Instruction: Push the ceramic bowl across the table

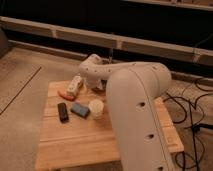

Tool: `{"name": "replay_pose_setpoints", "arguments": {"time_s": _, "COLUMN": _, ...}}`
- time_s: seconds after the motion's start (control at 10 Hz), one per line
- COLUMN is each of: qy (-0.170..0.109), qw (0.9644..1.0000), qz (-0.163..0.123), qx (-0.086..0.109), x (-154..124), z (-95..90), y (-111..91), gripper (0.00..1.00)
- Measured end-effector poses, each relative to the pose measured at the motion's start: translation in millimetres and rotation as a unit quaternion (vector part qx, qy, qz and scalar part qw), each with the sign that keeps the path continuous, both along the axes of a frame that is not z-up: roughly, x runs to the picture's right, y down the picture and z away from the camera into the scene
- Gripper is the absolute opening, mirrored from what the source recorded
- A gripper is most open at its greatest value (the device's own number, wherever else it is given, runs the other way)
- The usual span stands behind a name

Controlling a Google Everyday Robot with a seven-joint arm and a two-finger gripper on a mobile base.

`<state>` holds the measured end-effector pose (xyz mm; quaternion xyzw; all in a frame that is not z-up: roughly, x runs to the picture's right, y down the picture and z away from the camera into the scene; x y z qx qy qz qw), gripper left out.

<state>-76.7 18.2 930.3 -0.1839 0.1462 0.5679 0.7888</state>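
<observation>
From my remote console, a small cream-white cup (95,108), flat blue block (79,109) and black rectangular bar (63,111) crowd the light-wood plank surface (75,142) beside the bulky white arm (135,100), whose end effector (74,86), grip state untellable, sits over the dark ceramic bowl near the far edge.
</observation>
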Motion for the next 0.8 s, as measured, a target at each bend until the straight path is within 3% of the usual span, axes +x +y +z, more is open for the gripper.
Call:
{"name": "replay_pose_setpoints", "arguments": {"time_s": 0.2, "qy": 0.021, "qw": 0.9998, "qz": 0.001, "qx": -0.007, "x": 1.4, "z": -1.7, "y": 7.3, "gripper": 0.65}}
{"name": "replay_pose_setpoints", "arguments": {"time_s": 0.4, "qy": 0.034, "qw": 0.9982, "qz": 0.022, "qx": -0.045, "x": 5.6, "z": 7.5, "y": 29.4, "gripper": 0.65}}
{"name": "replay_pose_setpoints", "arguments": {"time_s": 0.5, "qy": 0.037, "qw": 0.9954, "qz": 0.043, "qx": -0.077, "x": 14.7, "z": 19.9, "y": 43.9, "gripper": 0.65}}
{"name": "replay_pose_setpoints", "arguments": {"time_s": 0.6, "qy": 0.037, "qw": 0.9932, "qz": 0.056, "qx": -0.095, "x": 23.0, "z": 29.8, "y": 48.7, "gripper": 0.65}}
{"name": "replay_pose_setpoints", "arguments": {"time_s": 0.7, "qy": 0.036, "qw": 0.9916, "qz": 0.067, "qx": -0.105, "x": 37.2, "z": 43.6, "y": 42.1, "gripper": 0.65}}
{"name": "replay_pose_setpoints", "arguments": {"time_s": 0.8, "qy": 0.033, "qw": 0.9921, "qz": 0.065, "qx": -0.102, "x": 46.0, "z": 51.7, "y": 28.1, "gripper": 0.65}}
